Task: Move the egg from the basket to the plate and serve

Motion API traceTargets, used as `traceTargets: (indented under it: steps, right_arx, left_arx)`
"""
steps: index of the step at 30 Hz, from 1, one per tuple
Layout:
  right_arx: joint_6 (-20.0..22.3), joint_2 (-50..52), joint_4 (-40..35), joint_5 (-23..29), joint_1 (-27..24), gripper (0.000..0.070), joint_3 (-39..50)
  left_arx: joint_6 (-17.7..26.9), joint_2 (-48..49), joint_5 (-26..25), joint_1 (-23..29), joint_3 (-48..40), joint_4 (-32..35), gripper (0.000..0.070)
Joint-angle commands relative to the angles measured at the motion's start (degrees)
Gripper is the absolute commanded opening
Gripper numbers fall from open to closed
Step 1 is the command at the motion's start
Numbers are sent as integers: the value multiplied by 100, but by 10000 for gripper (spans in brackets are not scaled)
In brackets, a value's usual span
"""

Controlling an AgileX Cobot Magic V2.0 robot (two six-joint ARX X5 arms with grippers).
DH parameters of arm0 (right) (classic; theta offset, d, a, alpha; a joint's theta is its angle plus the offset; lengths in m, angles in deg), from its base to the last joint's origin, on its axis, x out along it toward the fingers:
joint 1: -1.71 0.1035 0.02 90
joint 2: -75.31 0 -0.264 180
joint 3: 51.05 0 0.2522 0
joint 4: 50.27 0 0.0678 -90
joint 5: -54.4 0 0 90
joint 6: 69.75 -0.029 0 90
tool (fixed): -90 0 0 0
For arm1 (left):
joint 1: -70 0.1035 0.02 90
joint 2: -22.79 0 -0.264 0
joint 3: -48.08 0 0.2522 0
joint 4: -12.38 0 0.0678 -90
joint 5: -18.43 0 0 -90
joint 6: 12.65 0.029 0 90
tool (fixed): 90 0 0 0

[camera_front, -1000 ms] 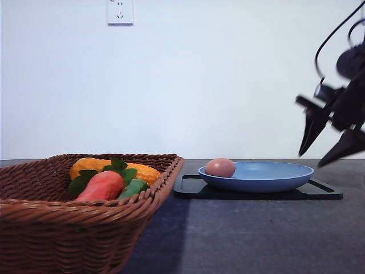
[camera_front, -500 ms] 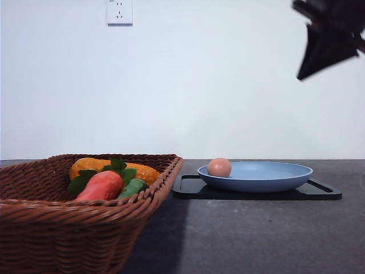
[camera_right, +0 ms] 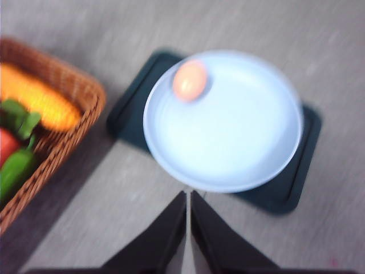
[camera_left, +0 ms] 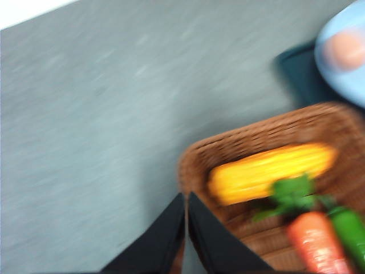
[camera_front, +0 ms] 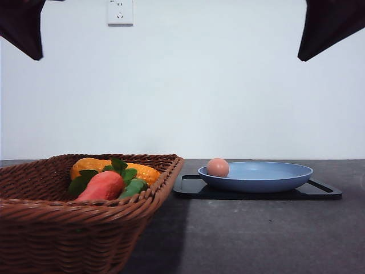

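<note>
- Because the basket (camera_front: 80, 211) sits closest to the front, on the left side of the table, it looks very big. It has a corn cob (camera_front: 114, 170), a carrot (camera_front: 102, 185) and a green veggie (camera_front: 134, 187) inside. No egg can be seen in it.
- A bit farther back, on the right, the blue plate (camera_front: 268, 180) rests on a flat black tray (camera_front: 325, 193). I think the tray is there so the plate can be carried and served.
- The egg (camera_front: 218, 167) lies in the plate, close to the rim on the basket side. So the move from basket to plate looks done, and serving is likely what is left.
- The left gripper (camera_left: 186, 214) hangs high over the left edge of the basket. Its fingers are pressed together and it holds nothing.
- The right gripper (camera_right: 188, 214) hangs high over the near rim of the plate. Its fingers are pressed together too, with nothing between them, and it touches nothing.
- Both sit up high, maybe to stay out of the way.
</note>
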Motion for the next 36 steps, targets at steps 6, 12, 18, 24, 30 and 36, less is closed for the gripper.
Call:
traceTargets:
  steps: [6,12,18,24,30,36]
  right_arx:
    - [-141,908,-1790,213,419,0,1643]
    - [-390,1132,-2400,261,477,0,2205]
    - [-388,1132,-2589,257,475,0,2203]
    - [-388,1154,-2669,259,475,0,2203]
    - [-388,1154,-2667,259,475,0,2203]
    - [-388,1154,-2669,259,475,0,2203]
  left_arx:
    - [-569,1204,-74,-181,-1286,1084,0]
    - [-807,1906,-94,-218,-1545,1245,0]
    - [-812,1971,-92,-218,-1545,1286,0]
    - [-812,1895,-92,-218,-1543,1275,0]
    - [-494,2020,-89,-215,-1545,1119,0]
    - [-51,3415,-89,218,-1638,647,0]
